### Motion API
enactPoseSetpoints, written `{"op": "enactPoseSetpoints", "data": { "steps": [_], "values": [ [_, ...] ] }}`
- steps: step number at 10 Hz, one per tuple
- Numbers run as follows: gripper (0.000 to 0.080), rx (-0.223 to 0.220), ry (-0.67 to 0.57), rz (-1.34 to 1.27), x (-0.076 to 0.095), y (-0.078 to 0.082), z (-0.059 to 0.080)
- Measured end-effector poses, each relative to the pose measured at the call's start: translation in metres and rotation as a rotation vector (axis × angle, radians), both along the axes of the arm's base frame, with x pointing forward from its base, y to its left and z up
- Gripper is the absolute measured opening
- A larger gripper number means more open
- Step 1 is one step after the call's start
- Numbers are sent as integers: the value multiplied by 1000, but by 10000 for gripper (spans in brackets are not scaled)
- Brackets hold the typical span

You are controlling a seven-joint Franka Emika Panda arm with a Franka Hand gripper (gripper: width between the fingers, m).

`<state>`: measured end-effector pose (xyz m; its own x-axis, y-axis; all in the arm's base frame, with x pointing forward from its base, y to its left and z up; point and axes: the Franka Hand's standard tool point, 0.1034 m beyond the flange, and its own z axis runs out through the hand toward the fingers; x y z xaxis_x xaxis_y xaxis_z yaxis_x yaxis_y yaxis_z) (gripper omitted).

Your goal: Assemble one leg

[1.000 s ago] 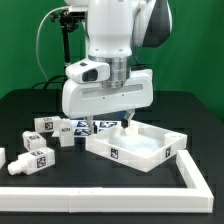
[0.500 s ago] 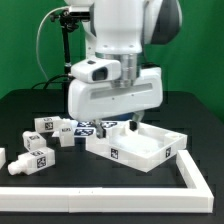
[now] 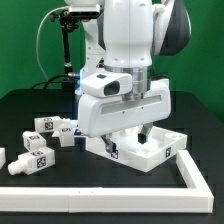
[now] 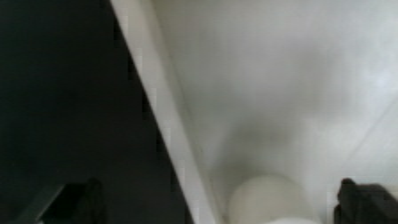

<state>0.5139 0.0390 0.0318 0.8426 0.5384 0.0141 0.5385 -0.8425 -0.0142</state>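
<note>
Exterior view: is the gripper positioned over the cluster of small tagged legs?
No, the gripper is over the rimmed white panel, while the legs lie apart at the exterior view's left.

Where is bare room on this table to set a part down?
Free: the black table between the large white square rimmed panel and the white front rail. Crowded: the small white tagged leg blocks on the exterior view's left; the gripper hangs over the panel.

Black table (image 3: 25,105), white legs (image 3: 38,158) (tagged), rimmed panel (image 3: 150,155)
</note>
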Motion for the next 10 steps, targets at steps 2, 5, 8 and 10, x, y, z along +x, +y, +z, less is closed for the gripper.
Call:
{"op": "enactPoseSetpoints", "data": {
  "steps": [2,5,8,10],
  "values": [
    [649,-12,5,125,1,-21,-5],
    [649,-11,-1,191,15,-33,-19],
    [649,-14,-3,167,11,-33,-22],
    [482,-14,-2,167,10,-33,-22]
  ]
}}
